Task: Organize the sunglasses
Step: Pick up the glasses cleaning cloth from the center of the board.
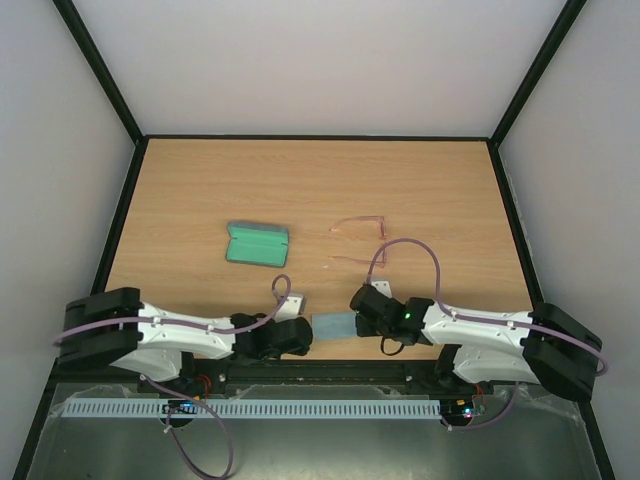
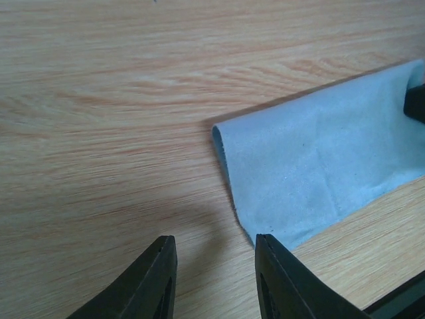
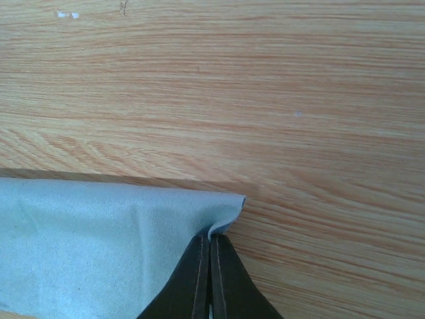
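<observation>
Robotics lab test cell: a wood-grain table (image 1: pixel 320 180) boxed in by plain white panels (image 1: pixel 330 60) and black framing (image 1: pixel 100 70), two robot arms (image 1: pixel 180 338) mounted at the bottom.

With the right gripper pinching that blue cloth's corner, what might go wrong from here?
1. The right gripper is shut on only the very corner of the cloth, so the cloth may slip out when lifted.
2. The left gripper is open over bare table beside the cloth's other edge. Closing there might miss the cloth or bunch it.
3. The sunglasses lie just beyond the right arm. A swinging cloth could knock them.
</observation>
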